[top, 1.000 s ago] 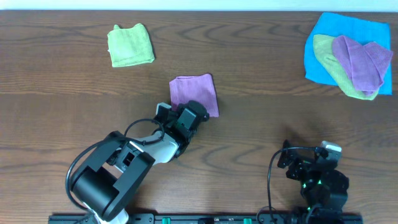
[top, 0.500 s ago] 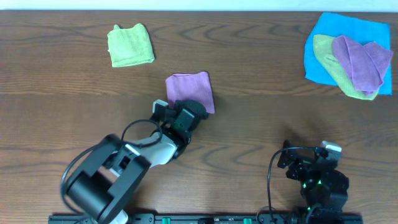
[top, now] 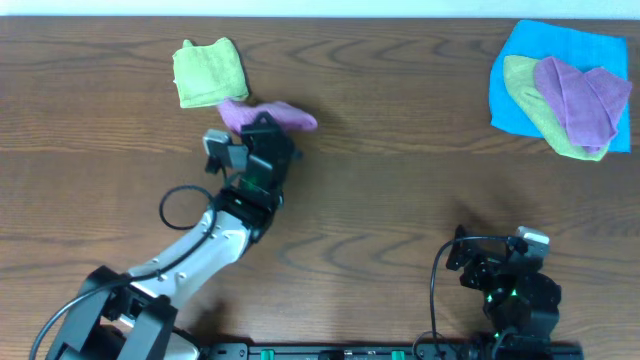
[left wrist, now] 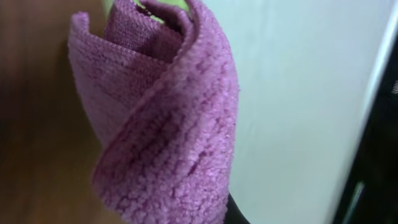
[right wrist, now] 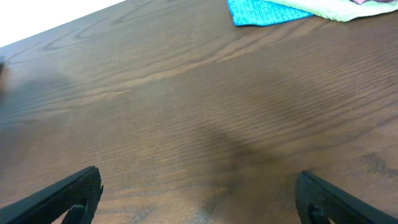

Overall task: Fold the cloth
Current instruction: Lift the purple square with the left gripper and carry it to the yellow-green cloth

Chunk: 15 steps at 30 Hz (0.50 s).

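- At the lower right of the overhead frame, the right gripper (right wrist: 199, 196) sits parked as before, fingers spread wide, holding nothing.
- Left of centre, the left gripper (top: 262, 138) has swung up-frame and is clenched on the cloth (top: 285, 115).
- Moments ago the cloth lay flat mid-table; it now hangs bunched and curled off the surface, filling the left wrist view.
- Just beyond it lies the folded green cloth (top: 210, 72), nearly touching.
- Judgement: this is relocation toward that folded piece; bunching risks loosening the fold.
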Tool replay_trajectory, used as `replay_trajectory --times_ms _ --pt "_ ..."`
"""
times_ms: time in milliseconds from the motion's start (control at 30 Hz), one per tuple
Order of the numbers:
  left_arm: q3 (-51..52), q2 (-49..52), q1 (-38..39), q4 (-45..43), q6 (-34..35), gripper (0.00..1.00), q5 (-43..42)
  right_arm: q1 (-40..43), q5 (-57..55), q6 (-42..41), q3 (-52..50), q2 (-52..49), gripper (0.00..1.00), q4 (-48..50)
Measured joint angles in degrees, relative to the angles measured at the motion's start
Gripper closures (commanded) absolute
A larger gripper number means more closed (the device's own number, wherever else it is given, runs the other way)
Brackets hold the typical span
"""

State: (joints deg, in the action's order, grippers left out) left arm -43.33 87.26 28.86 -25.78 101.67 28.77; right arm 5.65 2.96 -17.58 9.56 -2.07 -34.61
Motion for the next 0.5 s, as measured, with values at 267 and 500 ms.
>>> replay_trajectory --times_ms 267,500 --pt "-10.05 0.0 -10.43 0.17 -12.28 0.94 -1.11 0.0 0.02 0.0 0.0 0.0 0.01 0.0" --pt "-16.94 3.52 -19.02 -0.17 -27.1 0.94 -7.63 0.0 0.02 0.0 0.0 0.0 0.01 0.0"
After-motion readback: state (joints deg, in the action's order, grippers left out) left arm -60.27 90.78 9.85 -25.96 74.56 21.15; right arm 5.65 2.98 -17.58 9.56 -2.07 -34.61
